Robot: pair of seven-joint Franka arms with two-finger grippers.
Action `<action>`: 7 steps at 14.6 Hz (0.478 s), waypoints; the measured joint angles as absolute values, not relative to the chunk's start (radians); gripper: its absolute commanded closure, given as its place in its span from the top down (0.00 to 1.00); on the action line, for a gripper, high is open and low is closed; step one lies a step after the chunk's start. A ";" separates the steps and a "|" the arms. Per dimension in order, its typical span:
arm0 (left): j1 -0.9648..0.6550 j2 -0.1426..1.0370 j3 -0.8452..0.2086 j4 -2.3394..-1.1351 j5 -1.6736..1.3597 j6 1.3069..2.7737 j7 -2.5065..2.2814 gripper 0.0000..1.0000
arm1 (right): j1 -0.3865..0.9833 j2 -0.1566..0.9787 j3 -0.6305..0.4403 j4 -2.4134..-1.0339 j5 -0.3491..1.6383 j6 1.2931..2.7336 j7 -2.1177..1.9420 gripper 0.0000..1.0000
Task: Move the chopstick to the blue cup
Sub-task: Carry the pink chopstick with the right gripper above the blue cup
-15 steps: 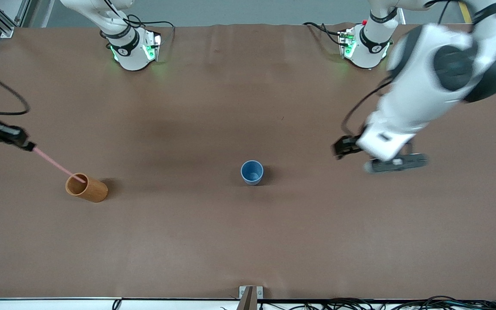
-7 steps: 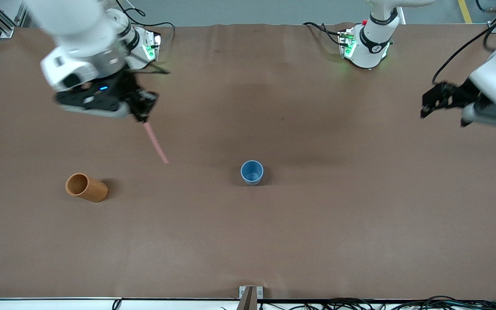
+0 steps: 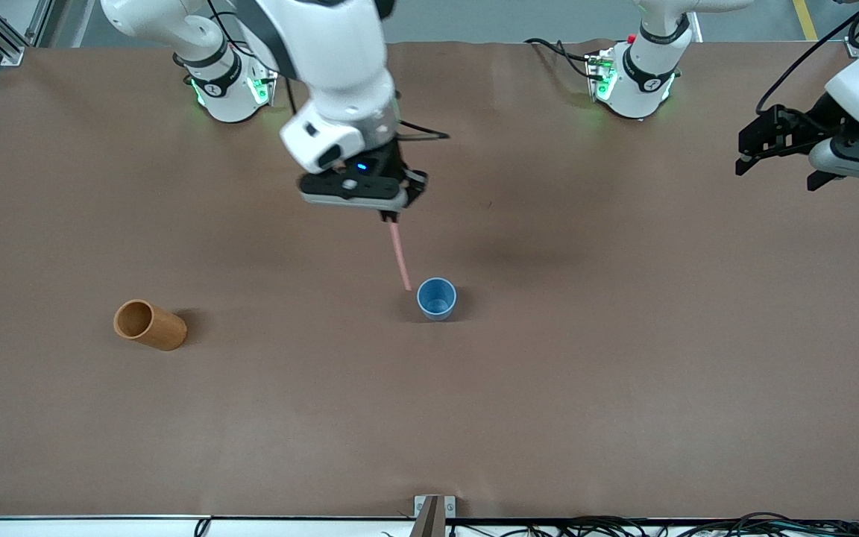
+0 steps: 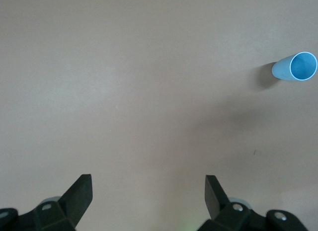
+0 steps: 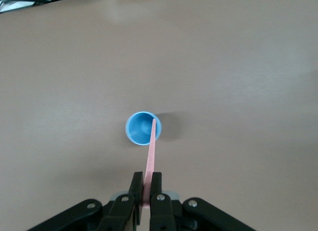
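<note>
1. the right gripper [image 3: 391, 216] hangs over mid-bench, jaws clamped on the chopstick [image 3: 400, 257], whose free tip points down just beside the blue cup [image 3: 437, 298].
2. the left gripper [image 3: 754, 149] waits at its own end of the bench, jaws apart and empty.
3. the pick-up looks done; lining the tip over the cup mouth, lowering and releasing are left.
4. the wooden cup [image 3: 150, 325] stands empty toward the right arm's end.
</note>
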State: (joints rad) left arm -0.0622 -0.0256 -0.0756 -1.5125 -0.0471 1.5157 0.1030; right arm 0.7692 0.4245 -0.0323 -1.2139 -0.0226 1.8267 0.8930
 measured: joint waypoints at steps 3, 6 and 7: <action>-0.061 -0.015 -0.068 -1.498 -0.047 1.519 0.102 1.00 | 0.796 0.481 -0.033 -1.203 -0.022 1.872 0.895 0.00; -0.060 -0.003 -0.054 -1.491 -0.047 1.519 0.103 1.00 | 0.808 0.513 -0.034 -1.200 -0.022 1.874 0.895 0.00; -0.059 0.000 -0.053 -1.490 -0.047 1.519 0.103 1.00 | 0.813 0.518 -0.034 -1.199 -0.022 1.873 0.895 0.01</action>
